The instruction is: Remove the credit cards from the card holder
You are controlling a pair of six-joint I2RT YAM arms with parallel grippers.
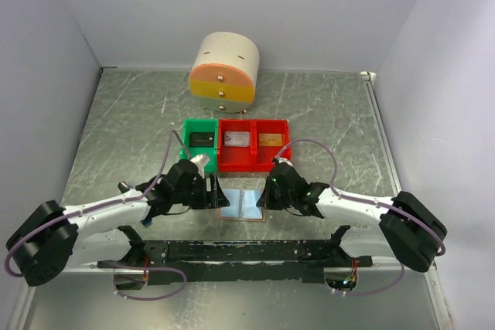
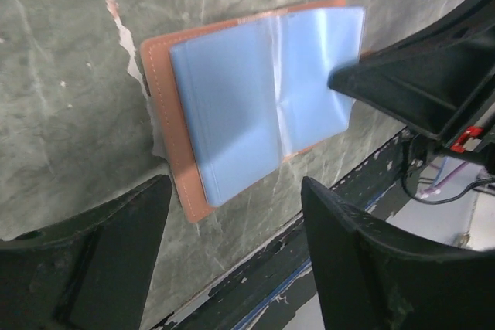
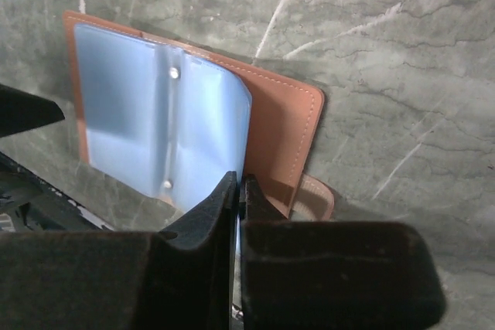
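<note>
The card holder (image 1: 243,205) lies open on the table between my two grippers: a tan-brown cover (image 2: 164,106) with pale blue plastic sleeves (image 2: 247,106) on top. My right gripper (image 3: 239,185) is shut on the lower right edge of the right sleeve (image 3: 209,121), lifting that page off the brown cover (image 3: 282,125). It shows in the left wrist view as a black finger (image 2: 371,79) at the sleeve's edge. My left gripper (image 2: 232,191) is open and empty, just off the holder's left corner. A silvery card (image 1: 237,140) lies in the red bin. I cannot tell whether cards sit inside the sleeves.
A green bin (image 1: 188,130) holding a black item and a red two-compartment bin (image 1: 254,161) stand just behind the holder; a tan flat item (image 1: 269,141) lies in the red bin's right compartment. A round drawer unit (image 1: 224,71) stands at the back. The holder's strap (image 3: 319,195) sticks out.
</note>
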